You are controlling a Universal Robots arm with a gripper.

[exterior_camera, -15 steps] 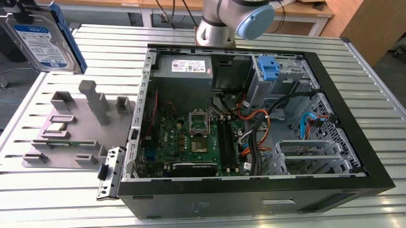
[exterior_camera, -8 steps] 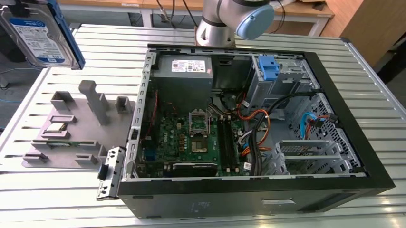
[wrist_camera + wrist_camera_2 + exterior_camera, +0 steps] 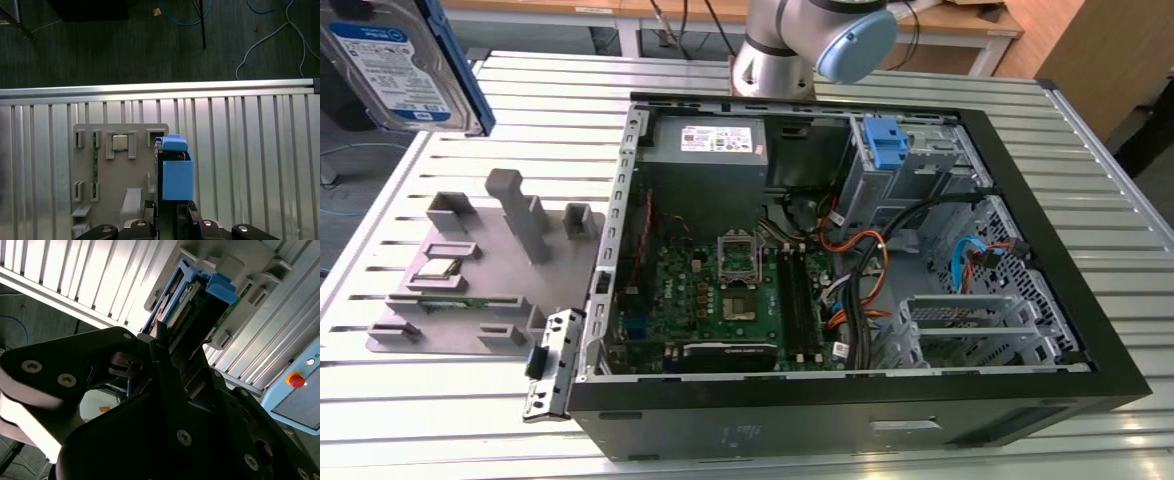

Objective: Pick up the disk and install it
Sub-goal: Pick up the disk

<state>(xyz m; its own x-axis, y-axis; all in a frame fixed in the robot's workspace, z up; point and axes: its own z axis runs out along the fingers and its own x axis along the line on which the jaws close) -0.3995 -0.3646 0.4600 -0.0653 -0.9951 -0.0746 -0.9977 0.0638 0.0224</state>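
The disk [image 3: 394,65], silver with a blue-and-white label and blue side rails, hangs high above the table at the exterior view's far left. In the second wrist view my gripper [image 3: 170,347] is shut on the disk [image 3: 187,300], its black fingers [image 3: 162,357] clamping the end nearest the wrist. The first wrist view looks along the disk [image 3: 176,172] edge-on, with my gripper [image 3: 172,215] holding it over the grey fixture [image 3: 120,175]. The open computer case [image 3: 854,260] lies on the table toward the exterior view's right.
The grey fixture [image 3: 480,270] on the slatted aluminium table [image 3: 454,440] holds a processor chip [image 3: 438,268] and a memory stick. A blue bracket [image 3: 887,140] sits in the case's drive bay, near a grey power supply [image 3: 714,140]. A red stop button [image 3: 296,380] stands beyond the table.
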